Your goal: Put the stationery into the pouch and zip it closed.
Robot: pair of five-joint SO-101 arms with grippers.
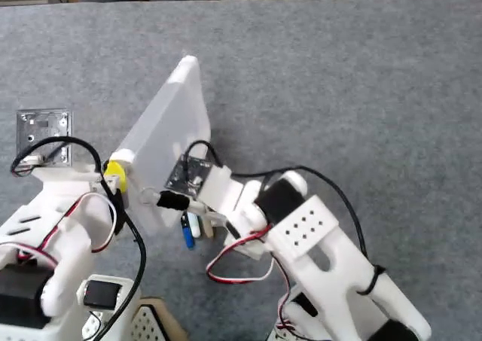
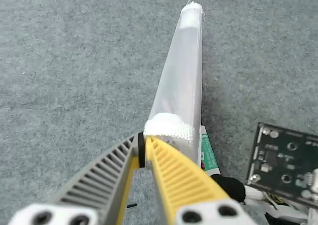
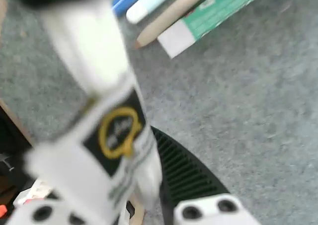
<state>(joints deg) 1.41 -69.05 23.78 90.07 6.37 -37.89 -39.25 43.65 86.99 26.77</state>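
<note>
Now | step: loading pouch [image 2: 181,71] | left hand [image 2: 144,148] clamped on its end, tilted up off counter [image 1: 339,70] | right hand [image 1: 181,202] gripping marker [image 3: 94,51] beside pouch | next, likely: slide marker inside

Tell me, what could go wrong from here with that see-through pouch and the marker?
1. The left gripper pinches just one corner of the translucent white pouch; it could slip free or sag shut.
2. The white marker with a black cap in the right gripper might miss the pouch and drop onto the blue pen and wooden pencil lying nearby.
</note>
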